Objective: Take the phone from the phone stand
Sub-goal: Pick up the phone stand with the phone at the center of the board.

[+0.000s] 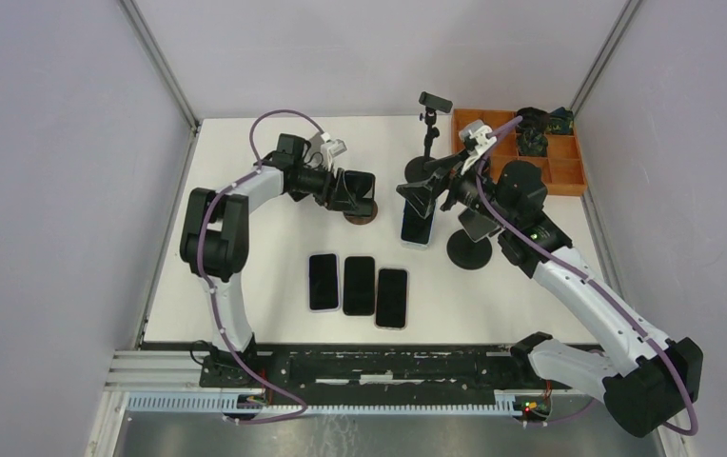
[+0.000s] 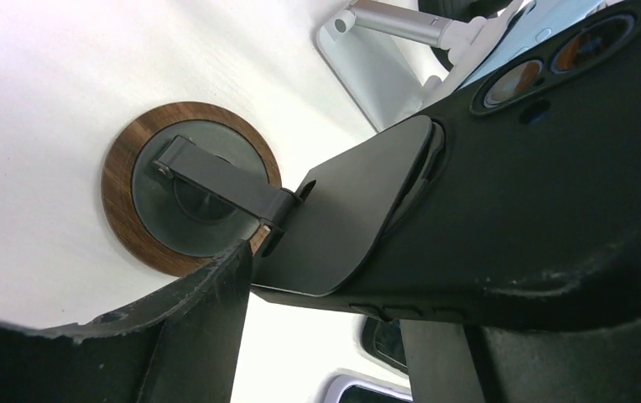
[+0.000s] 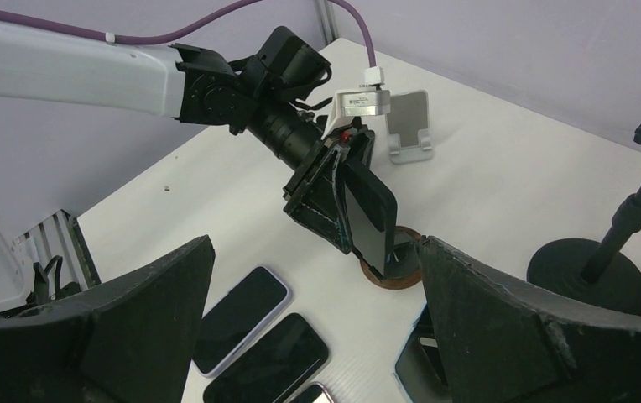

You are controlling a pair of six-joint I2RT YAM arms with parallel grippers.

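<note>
**Left gripper closes on the phone on its stand**

On the left, the left gripper (image 1: 358,192) has its jaws closing on the black phone (image 2: 535,201) by its edges. The phone's back rests on the dark plate of the phone stand (image 2: 191,189), which has a round wooden foot. In the middle, three phones (image 1: 359,286) lie flat in a row. Further right, the right gripper (image 1: 445,208) has its jaws spread wide and holds nothing. It is well above another flat phone (image 1: 417,228). An orange tray (image 1: 569,176) sits far right.
</note>
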